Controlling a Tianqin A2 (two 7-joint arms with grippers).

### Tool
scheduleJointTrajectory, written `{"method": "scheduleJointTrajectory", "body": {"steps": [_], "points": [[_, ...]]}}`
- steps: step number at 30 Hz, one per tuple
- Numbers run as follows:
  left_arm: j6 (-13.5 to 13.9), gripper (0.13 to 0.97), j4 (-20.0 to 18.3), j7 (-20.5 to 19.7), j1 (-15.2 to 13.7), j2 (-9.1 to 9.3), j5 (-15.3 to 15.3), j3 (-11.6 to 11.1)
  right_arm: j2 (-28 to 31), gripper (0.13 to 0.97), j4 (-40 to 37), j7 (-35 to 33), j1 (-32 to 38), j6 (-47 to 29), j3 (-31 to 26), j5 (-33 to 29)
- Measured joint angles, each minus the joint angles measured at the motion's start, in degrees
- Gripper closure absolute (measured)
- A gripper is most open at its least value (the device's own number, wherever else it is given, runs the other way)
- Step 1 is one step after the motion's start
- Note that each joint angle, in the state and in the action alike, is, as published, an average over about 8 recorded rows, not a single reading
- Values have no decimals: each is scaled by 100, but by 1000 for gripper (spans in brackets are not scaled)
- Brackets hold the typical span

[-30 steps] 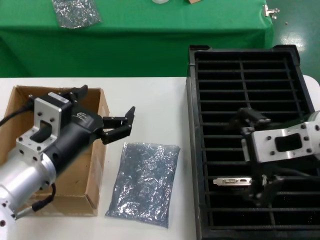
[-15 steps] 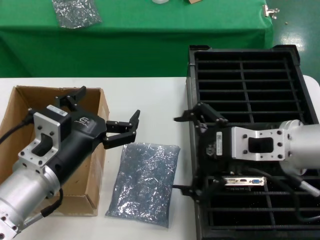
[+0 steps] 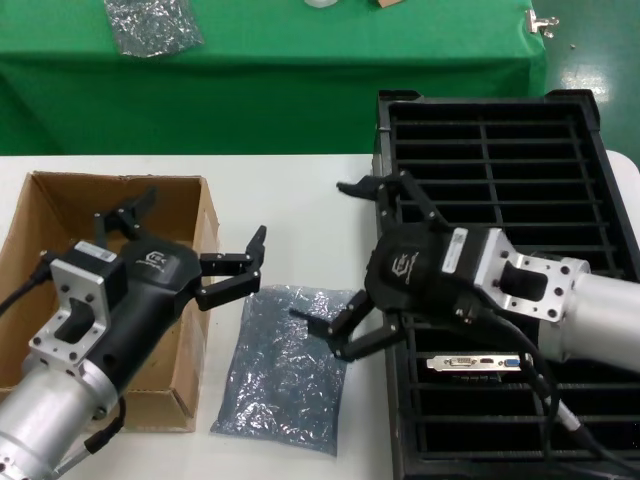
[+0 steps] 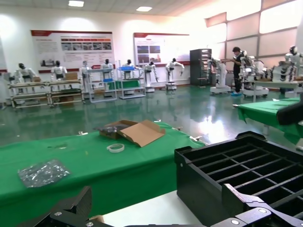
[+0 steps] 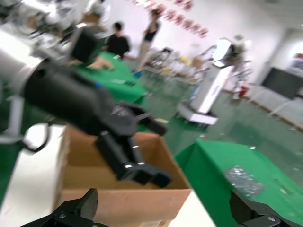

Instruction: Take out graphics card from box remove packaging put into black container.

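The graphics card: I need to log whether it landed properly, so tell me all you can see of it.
The graphics card lies in a slot of the black container's near left column. Only its narrow silver bracket shows, lengthwise, with a blue port and other sockets. The open right gripper hangs apart from it; the slot hides the board.

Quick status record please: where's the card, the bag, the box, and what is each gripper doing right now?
graphics card: lying in a slot of the black container
packaging: flat on the table between box and container, empty-looking
left gripper: open, above the box's right edge
right gripper: open, holding nothing, at the container's left edge
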Motion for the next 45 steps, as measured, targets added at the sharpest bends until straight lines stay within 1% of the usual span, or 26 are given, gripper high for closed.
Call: {"method": "scheduleJointTrajectory", "body": {"steps": [34,36,39,45], "points": [[-2467,132,867,2193,947,-431,-2902,488,-1371,129,-749,-1598,-3201,3969,2101,1830],[-2566,132,901,2281,985,-448,-3017,507,-1426,129,-778,-1662,-3328,4128,2184,1903],[-2646,132,928,2353,1015,-462,-3112,523,-1469,129,-803,-1715,-3428,4257,2250,1963],[-2664,132,934,2368,1021,-465,-3133,526,-1478,129,-808,-1726,-3450,4285,2265,1976]]}}
